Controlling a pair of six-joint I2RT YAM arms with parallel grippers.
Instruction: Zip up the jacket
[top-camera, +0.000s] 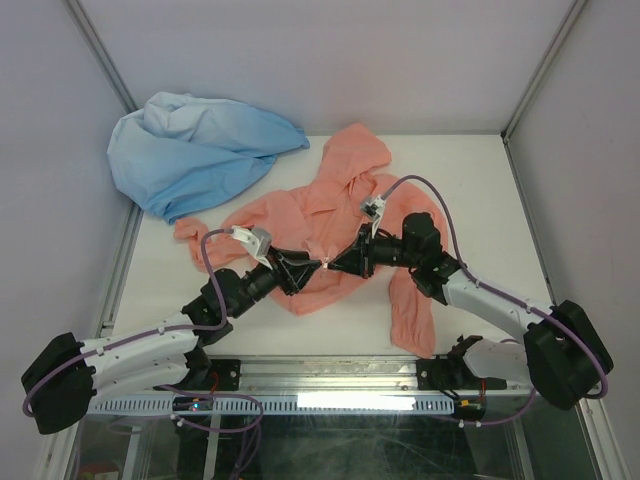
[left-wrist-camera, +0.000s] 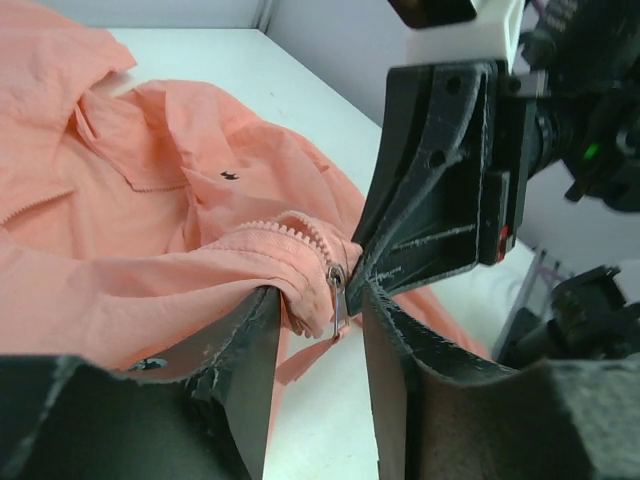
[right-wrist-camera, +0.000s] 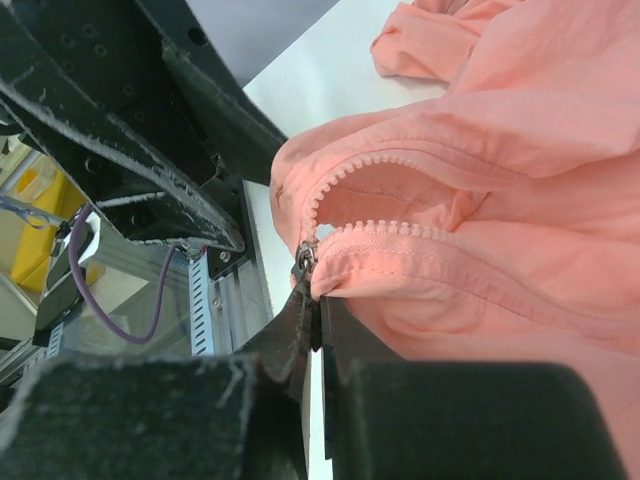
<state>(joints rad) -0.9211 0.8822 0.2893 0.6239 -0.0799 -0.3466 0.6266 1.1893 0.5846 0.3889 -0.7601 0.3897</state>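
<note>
The salmon-pink jacket (top-camera: 330, 205) lies spread on the white table, hood toward the back. Both grippers meet at its lower front hem. My right gripper (top-camera: 334, 264) is shut on the jacket's zip edge (right-wrist-camera: 400, 240), right below the metal slider (right-wrist-camera: 305, 258). The zip teeth above the slider stand apart. My left gripper (left-wrist-camera: 320, 295) is open, one finger (left-wrist-camera: 245, 350) resting against the bunched hem (left-wrist-camera: 300, 270). The slider's pull tab (left-wrist-camera: 341, 312) hangs loose in the gap between its fingers. The right gripper's tips (left-wrist-camera: 355, 278) touch the slider from the far side.
A light blue garment (top-camera: 195, 150) is heaped at the back left, partly over the table's edge. Enclosure walls surround the table (top-camera: 480, 200). The metal rail (top-camera: 320, 400) runs along the near edge between the arm bases.
</note>
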